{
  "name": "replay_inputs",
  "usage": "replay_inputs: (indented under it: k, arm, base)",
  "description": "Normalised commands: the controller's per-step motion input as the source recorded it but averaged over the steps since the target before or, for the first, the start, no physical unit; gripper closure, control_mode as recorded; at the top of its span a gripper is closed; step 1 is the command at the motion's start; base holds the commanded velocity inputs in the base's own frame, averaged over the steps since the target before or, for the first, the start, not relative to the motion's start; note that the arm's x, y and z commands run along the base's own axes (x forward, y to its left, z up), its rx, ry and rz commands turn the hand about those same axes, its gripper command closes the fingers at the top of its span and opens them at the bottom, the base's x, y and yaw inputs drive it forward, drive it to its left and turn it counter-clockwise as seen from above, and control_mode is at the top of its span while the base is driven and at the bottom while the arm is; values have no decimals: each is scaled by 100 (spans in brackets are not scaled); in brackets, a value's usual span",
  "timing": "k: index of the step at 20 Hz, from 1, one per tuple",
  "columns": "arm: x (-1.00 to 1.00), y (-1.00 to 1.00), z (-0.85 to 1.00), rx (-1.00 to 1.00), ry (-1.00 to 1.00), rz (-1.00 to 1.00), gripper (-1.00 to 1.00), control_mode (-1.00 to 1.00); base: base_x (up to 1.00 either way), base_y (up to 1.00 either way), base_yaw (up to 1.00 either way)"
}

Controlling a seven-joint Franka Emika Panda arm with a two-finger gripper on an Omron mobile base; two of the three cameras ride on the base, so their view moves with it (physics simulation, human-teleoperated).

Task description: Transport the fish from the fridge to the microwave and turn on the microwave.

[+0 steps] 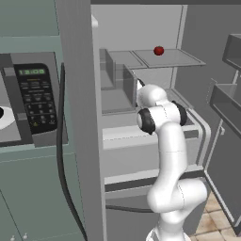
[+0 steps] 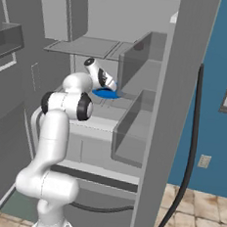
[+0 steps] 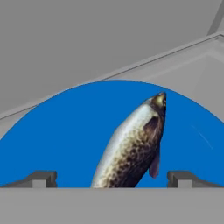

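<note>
- The microwave (image 1: 28,101) in the left base view carries the only writing: a green digital display above its black keypad, digits too small to read with certainty; the key labels are illegible.
- Hand view: the fish (image 3: 133,144) — silvery with a dark speckled back — lies on a round blue plate (image 3: 65,140), its head pointing toward the far side of the shelf.
- The gripper (image 3: 111,178) hangs just above the fish with its two fingertips (image 3: 41,178) spread wide apart, one on each side of the body, holding nothing.
- Right base view: the plate appears as a blue sliver on a middle shelf of the fridge (image 2: 184,93), directly under the hand; the fish itself cannot be made out there.
- Left base view: the arm's own elbow hides the plate and hand — but a small dark-red ball (image 1: 158,50) shows on the upper shelf.
- A black fridge door handle runs down beside the microwave.
</note>
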Motion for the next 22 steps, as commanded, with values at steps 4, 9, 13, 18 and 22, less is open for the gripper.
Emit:
replay_inputs:
  k: [4,9,13,18,22]
  arm:
    - [0,-2,-13,0,6,-6,-100,-100]
    - [6,-2,-14,0,2,-7,-100,-100]
    - [12,-1,-12,0,0,-4,-100,-100]
    - [12,-1,-7,0,0,-3,-100,-100]
    - [13,-1,-6,0,0,-4,-100,-100]
  base:
    - [0,0,0]
    - [0,0,0]
    - [0,0,0]
    - [0,0,0]
    - [0,0,0]
